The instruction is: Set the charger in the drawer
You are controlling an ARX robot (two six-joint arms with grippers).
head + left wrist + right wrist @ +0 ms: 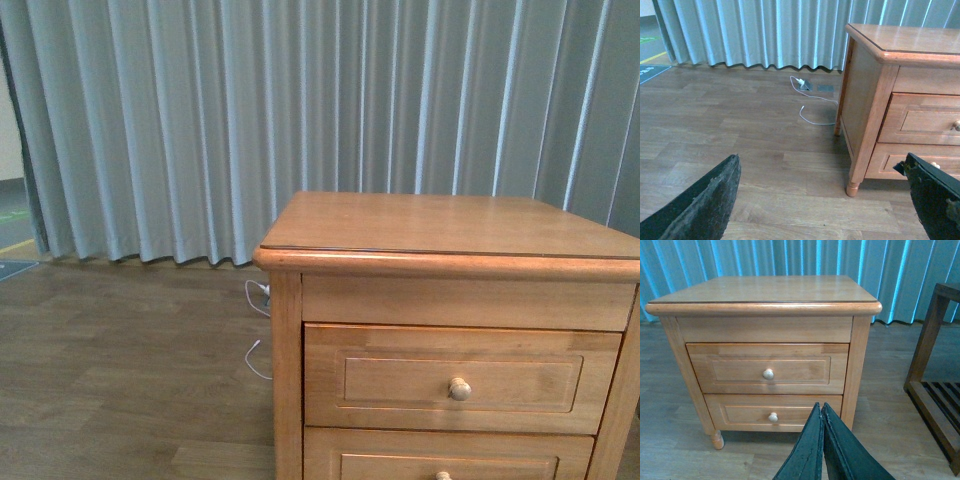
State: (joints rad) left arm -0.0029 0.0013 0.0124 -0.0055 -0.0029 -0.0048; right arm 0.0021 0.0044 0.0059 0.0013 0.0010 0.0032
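The honey-brown nightstand (pixel 450 225) has two drawers, both shut. The upper drawer (pixel 380 380) has a round pale knob (pixel 459 389). It also shows in the right wrist view (pixel 730 369) and in the left wrist view (pixel 925 120). The charger is at the floor socket, and the nightstand top is bare. My left gripper (pixel 821 160) is open and empty above the floor, beside the nightstand's front leg. My right gripper (pixel 821 406) is shut and empty, in front of the lower drawer (pixel 745 415). Neither arm shows in the front view.
A thin white cord (pixel 812 107) with a plug block lies on the wood floor by the nightstand's side, near a floor socket (pixel 804 84). A grey curtain (pixel 300 100) hangs behind. A dark wooden rack (pixel 935 365) stands beside the nightstand.
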